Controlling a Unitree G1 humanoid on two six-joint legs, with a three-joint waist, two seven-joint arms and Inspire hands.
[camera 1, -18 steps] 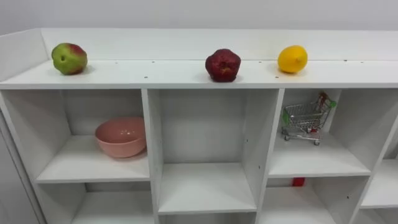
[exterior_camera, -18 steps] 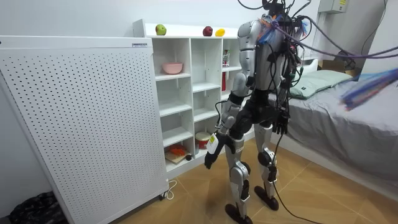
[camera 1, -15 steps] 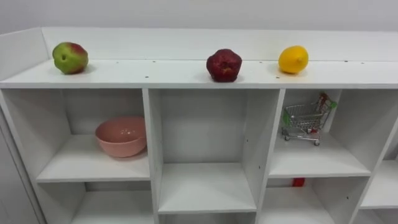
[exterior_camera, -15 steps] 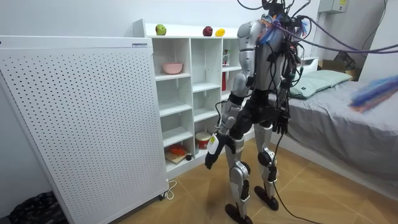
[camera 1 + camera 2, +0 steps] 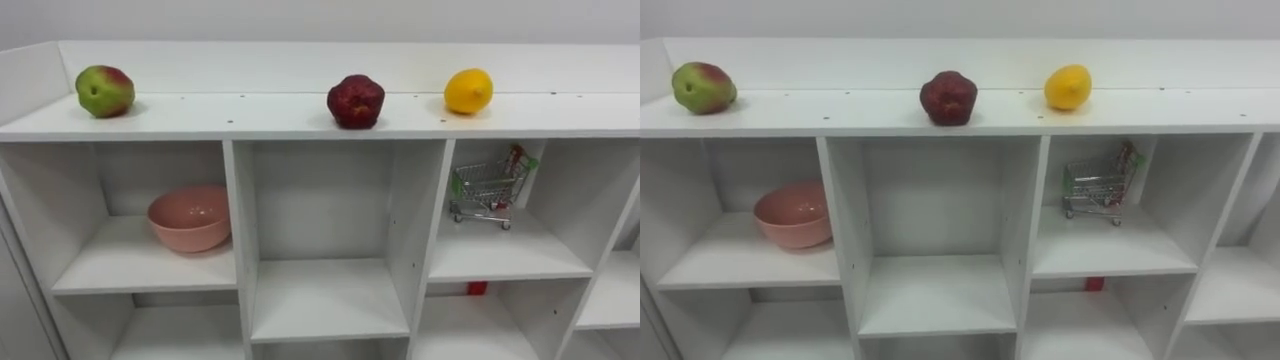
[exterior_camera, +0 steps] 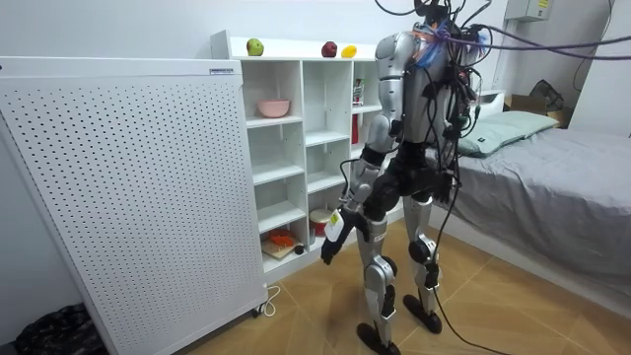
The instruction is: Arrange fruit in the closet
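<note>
Plainly, no fruit was held by either hand. The left hand (image 6: pixel 332 242) was seen hanging low beside the thigh, just in front of the closet (image 6: pixel 302 118), and the right hand (image 6: pixel 447 197) was seen hanging at the hip on the room view's right. Whether the fingers of either were apart or together could not be told.

All three fruits were found well above both hands, lined up on the closet's top shelf (image 5: pixel 250 118) and well apart from one another. The green and red apple (image 5: pixel 104 91) was set furthest to the left hand's side, the dark red fruit (image 5: pixel 355 101) in the middle, and the lemon (image 5: pixel 468 91) towards the right hand's side.

A pink bowl (image 5: pixel 190 218) was lodged in the compartment under the apple, higher than the left hand. A toy shopping cart (image 5: pixel 485 187) was stood upright in the compartment under the lemon, and a small red thing (image 5: pixel 477 288) was glimpsed in the compartment beneath it, mostly hidden.

The robot was seen standing upright facing the closet, with a white perforated panel (image 6: pixel 128 187) beyond the left hand and a bed (image 6: pixel 552 187) beyond the right hand
</note>
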